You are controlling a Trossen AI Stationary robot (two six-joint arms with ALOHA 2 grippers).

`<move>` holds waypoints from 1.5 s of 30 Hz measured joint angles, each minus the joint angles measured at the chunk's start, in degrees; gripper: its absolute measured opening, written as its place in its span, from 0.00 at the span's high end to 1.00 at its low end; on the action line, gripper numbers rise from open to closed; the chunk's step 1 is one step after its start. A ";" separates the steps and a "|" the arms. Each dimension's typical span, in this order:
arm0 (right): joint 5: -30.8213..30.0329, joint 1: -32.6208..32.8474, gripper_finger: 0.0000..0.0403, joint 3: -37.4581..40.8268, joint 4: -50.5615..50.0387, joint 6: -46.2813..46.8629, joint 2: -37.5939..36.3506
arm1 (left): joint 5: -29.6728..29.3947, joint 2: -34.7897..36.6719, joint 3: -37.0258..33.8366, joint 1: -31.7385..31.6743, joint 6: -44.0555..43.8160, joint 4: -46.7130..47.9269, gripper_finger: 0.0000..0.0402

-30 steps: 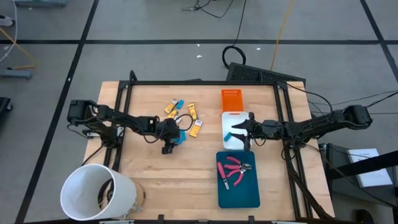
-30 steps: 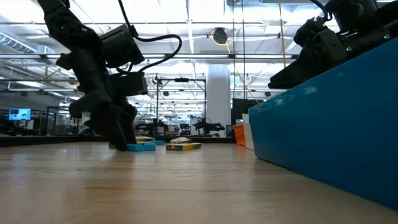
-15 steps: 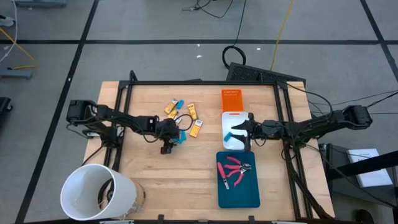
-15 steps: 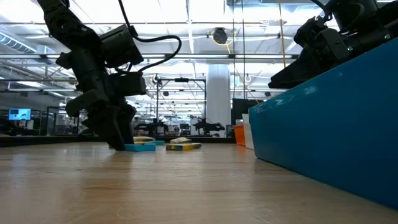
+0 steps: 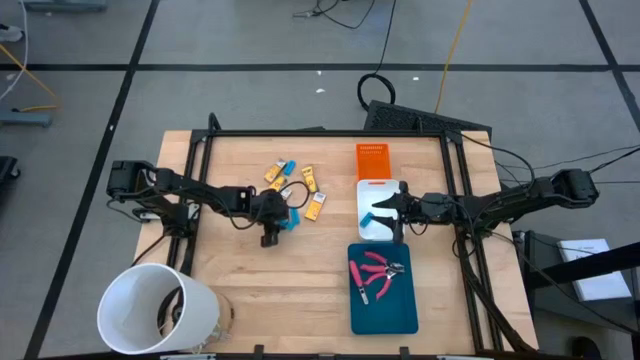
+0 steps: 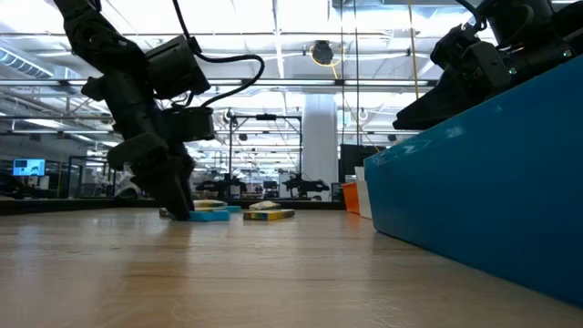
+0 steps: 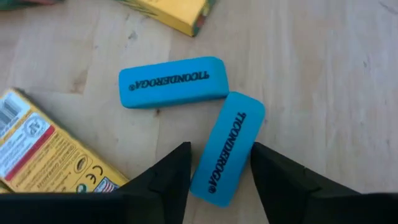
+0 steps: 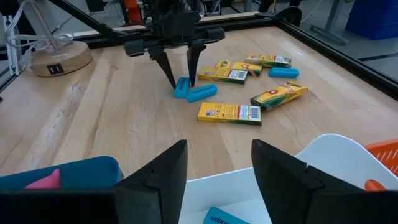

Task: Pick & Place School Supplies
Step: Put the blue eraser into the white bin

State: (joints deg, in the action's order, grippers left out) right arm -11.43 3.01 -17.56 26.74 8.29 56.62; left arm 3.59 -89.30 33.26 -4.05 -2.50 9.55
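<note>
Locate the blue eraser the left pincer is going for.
High view: left-centre of the table, between the left pincer fingers; the blue eraser touches a second eraser, beside a crayon box.

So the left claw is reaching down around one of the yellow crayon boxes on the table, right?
Not quite. The left gripper is reaching down around a blue eraser, not a yellow box; the left wrist view shows the eraser between its fingers, with a second blue eraser beside it.

The left gripper point(image 7: 219, 163) has narrowed its fingers over the past second, drawing them in around one blue eraser point(image 7: 227, 148) (a second blue eraser point(image 7: 171, 82) lies just beyond the fingertips). From table height, the gripper point(image 6: 178, 208) has shifted slightly sideways.
</note>
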 joint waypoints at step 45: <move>-2.00 -1.46 0.58 -0.02 16.43 10.51 4.60 | -46.66 8.52 7.76 10.97 37.63 -17.54 0.80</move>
State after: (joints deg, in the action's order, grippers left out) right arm -13.43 1.54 -17.58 43.17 18.81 61.22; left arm -43.07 -80.77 41.02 6.92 35.13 -7.99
